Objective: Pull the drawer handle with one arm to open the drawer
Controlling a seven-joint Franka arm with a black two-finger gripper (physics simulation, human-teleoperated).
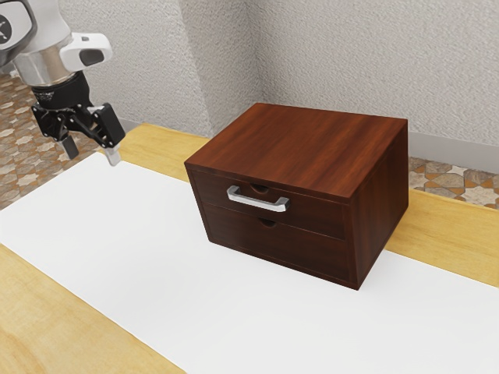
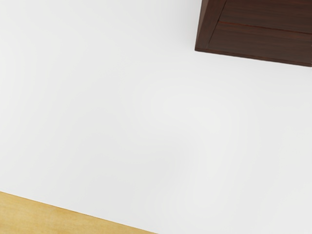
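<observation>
bare white mat (image 1: 125, 241) stretches from under the gripper (image 1: 92, 150) to the cabinet (image 1: 312, 152), the one obstacle; its handle (image 1: 257, 200) juts out facing that open stretch.

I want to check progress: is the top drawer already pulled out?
No, the top drawer lies flush with the front of the wooden cabinet, its silver handle close to that face.

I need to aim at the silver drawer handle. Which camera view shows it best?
The exterior view: the silver handle shows in full on the upper drawer, both ends visible. The wrist view catches just a lower front corner of the dark wood cabinet over the white mat.
</observation>
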